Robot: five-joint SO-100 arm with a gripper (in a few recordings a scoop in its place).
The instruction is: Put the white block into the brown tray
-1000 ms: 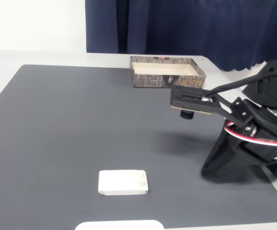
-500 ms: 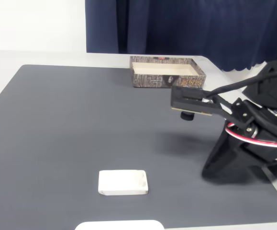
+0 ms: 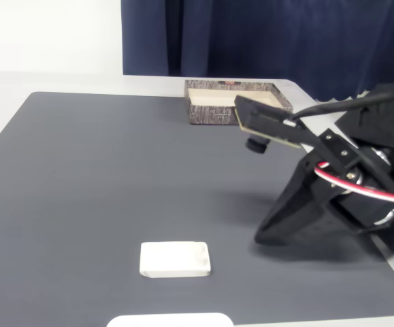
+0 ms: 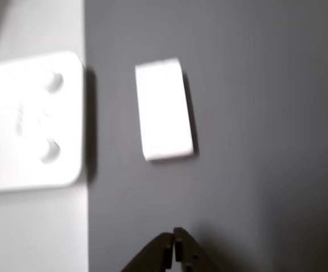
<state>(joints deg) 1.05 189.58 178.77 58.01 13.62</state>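
The white block point(image 3: 175, 259) lies flat on the dark mat near its front edge. It appears again in the wrist view as a blurred white block point(image 4: 164, 110) lying lengthwise ahead of the fingertips. At the far edge of the mat stands the brown tray point(image 3: 237, 102), with bark-patterned walls and a pale inside that holds nothing. My gripper point(image 3: 260, 238) hangs low over the mat to the right of the block, well apart from it, pointing down and to the left. In the wrist view my gripper point(image 4: 173, 250) has its tips together, shut, with nothing held.
A wider white rounded-corner object point(image 3: 170, 319) lies at the mat's front edge just in front of the block; the wrist view shows this white object point(image 4: 30, 122) with round dimples. A dark blue curtain point(image 3: 265, 37) hangs behind the table.
The arm has swung left and forward toward the block, and its wrist plate has risen and shifted left in front of the tray. The block and tray have not moved.
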